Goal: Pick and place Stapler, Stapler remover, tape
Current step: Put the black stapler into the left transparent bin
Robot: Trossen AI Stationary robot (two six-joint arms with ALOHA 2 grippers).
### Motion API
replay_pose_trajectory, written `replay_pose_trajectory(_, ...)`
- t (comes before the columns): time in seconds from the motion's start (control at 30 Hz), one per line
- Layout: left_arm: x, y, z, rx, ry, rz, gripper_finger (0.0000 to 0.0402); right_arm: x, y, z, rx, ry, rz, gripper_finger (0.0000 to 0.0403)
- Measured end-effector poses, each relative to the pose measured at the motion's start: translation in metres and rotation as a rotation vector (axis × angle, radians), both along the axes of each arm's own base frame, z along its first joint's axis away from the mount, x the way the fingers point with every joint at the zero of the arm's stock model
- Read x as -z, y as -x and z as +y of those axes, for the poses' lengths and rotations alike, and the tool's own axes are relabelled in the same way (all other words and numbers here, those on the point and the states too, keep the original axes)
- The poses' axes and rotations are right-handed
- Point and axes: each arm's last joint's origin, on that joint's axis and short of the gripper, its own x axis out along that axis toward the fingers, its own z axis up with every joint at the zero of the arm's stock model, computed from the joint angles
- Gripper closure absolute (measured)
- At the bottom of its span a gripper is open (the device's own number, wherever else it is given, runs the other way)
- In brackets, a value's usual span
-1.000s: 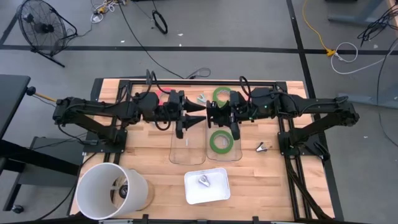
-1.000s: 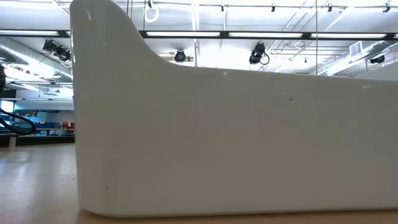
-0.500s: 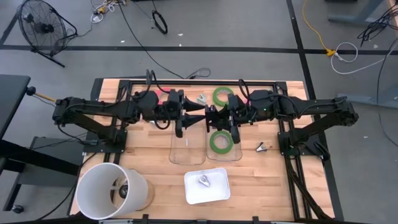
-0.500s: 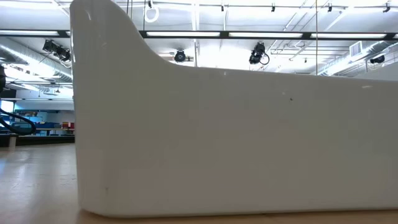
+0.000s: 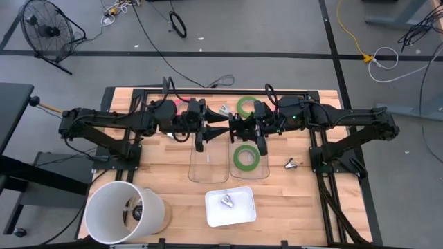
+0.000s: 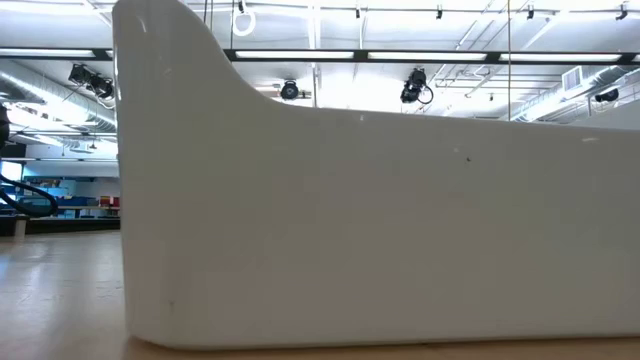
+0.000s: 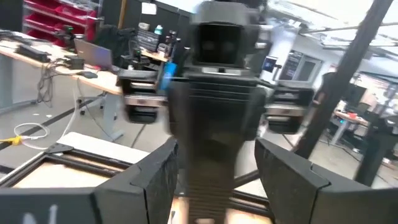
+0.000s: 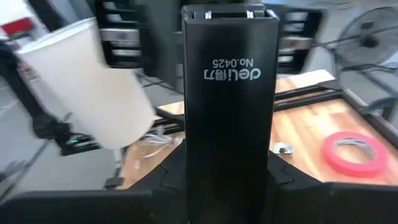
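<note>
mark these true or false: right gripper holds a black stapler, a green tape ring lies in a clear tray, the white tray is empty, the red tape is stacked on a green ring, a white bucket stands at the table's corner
1. True: the right gripper is shut on the black stapler.
2. True: a green tape ring lies in the clear tray.
3. False: the white tray holds a small metal piece.
4. False: the red tape lies alone on the wood table.
5. True: the white bucket stands at the table's near left corner.
</note>
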Motion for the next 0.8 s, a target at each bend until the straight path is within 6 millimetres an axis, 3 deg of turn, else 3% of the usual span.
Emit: replay_pose_trajectory(0.8, 0.0012, -0.0002, 0.0069, -0.042, -0.002, 0.013, 0.0184, 0.0017, -0.0015, -0.0017, -0.019, -0.032, 0.008, 0.0300)
